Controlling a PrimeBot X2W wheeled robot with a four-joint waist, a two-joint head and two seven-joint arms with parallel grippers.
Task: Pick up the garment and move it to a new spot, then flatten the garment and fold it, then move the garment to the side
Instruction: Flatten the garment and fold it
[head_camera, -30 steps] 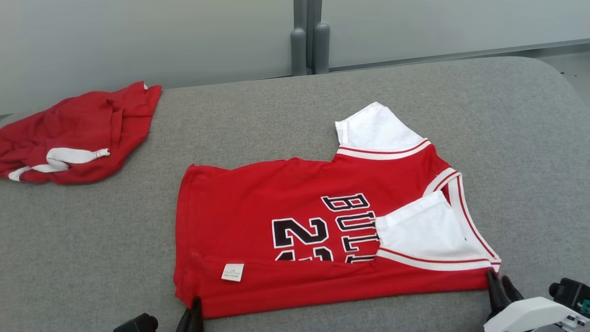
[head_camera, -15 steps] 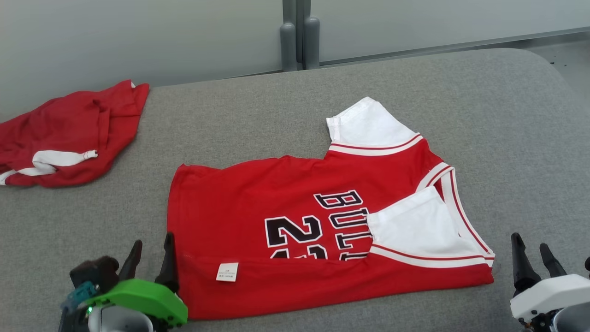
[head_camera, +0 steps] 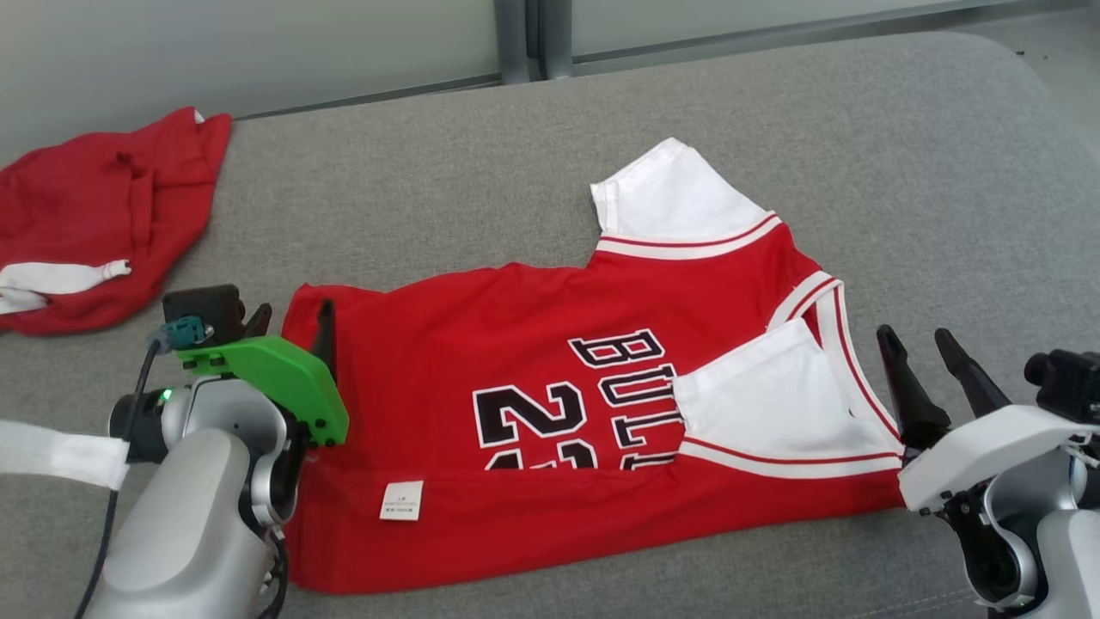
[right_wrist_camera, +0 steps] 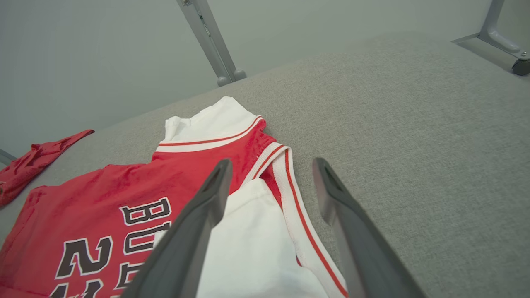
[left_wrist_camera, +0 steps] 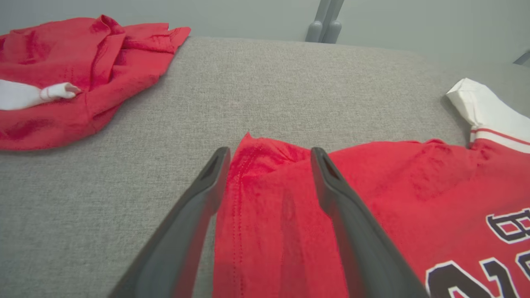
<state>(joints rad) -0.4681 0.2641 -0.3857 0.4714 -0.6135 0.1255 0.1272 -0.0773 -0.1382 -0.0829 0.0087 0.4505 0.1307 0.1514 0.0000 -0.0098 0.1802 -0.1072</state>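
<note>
The garment (head_camera: 533,413) is a red jersey with white sleeves and black lettering, lying flat on the grey padded table (head_camera: 516,172). Its near long edge is folded up over the body, and a white label (head_camera: 400,500) shows on the fold. My left gripper (head_camera: 292,331) is open at the jersey's left edge. In the left wrist view, the left gripper (left_wrist_camera: 270,155) has its fingers either side of the garment (left_wrist_camera: 393,186)'s far left corner. My right gripper (head_camera: 915,344) is open just right of the neckline trim, empty. In the right wrist view, the right gripper (right_wrist_camera: 271,165) is above the garment (right_wrist_camera: 124,186)'s striped collar edge.
A second red cloth with a white band (head_camera: 86,215) lies crumpled at the table's far left; this red cloth (left_wrist_camera: 62,70) is also ahead in the left wrist view. Grey posts (head_camera: 524,39) stand behind the table. The table's rounded right end (head_camera: 1031,112) is near my right arm.
Both grippers have opened and let go of the jersey's near folded edge, then moved farther along its left and right ends. The head camera has also tilted down.
</note>
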